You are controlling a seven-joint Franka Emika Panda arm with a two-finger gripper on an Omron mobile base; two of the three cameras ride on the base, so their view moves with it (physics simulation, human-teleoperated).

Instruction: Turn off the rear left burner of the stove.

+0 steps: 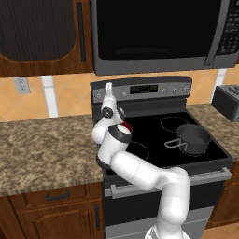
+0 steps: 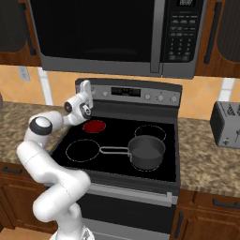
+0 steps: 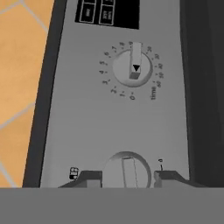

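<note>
The stove (image 1: 158, 122) (image 2: 117, 137) is a black glass-top range with a grey back panel. Its rear left burner (image 2: 94, 126) glows solid red; in the left base view my arm covers most of the burner (image 1: 126, 126). My gripper (image 1: 108, 87) (image 2: 86, 85) is raised against the left end of the back panel. In the hand view the gripper (image 3: 127, 176) has its two dark fingertips (image 3: 89, 177) open on either side of a round grey knob (image 3: 127, 167), not shut on it. The knob's bar stands nearly straight up in that view.
A second dial with numbers and a black arrow (image 3: 132, 68) sits beyond the knob, below the dark display (image 3: 105, 13). A dark pot (image 1: 192, 137) (image 2: 146, 151) stands on the front right burner. Microwave (image 2: 108, 33) overhead, toaster (image 2: 227, 124) at right, granite counter (image 1: 46, 144) at left.
</note>
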